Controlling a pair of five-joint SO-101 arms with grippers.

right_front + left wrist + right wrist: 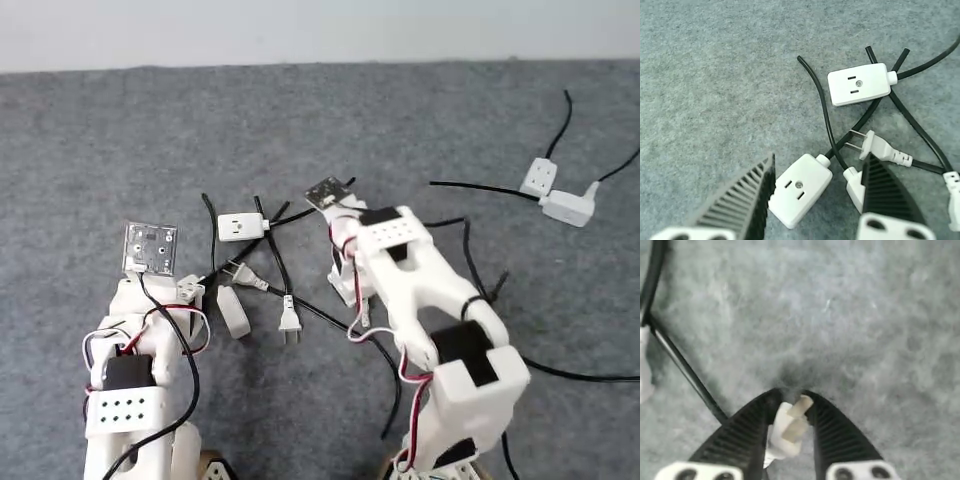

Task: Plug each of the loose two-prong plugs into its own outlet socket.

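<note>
My left gripper (821, 160) is open just above the carpet, its black ribbed fingers (747, 192) on either side of a white outlet socket (800, 190) that lies face up. Beyond it lie a loose two-prong plug (875, 147) and a second socket (858, 84), also face up. A third white socket (854, 184) is half hidden behind one finger. My right gripper (791, 395) is shut on a white two-prong plug (785, 432), prongs pointing away, close over bare carpet. In the high view the second socket (241, 226) and two loose plugs (240, 275) (290, 320) lie between the arms.
Black cables (300, 300) cross and tangle between the arms, and one cable (680, 365) runs beside my right gripper. Two white sockets sit together at the far right. Grey carpet (450, 110) covers the whole surface.
</note>
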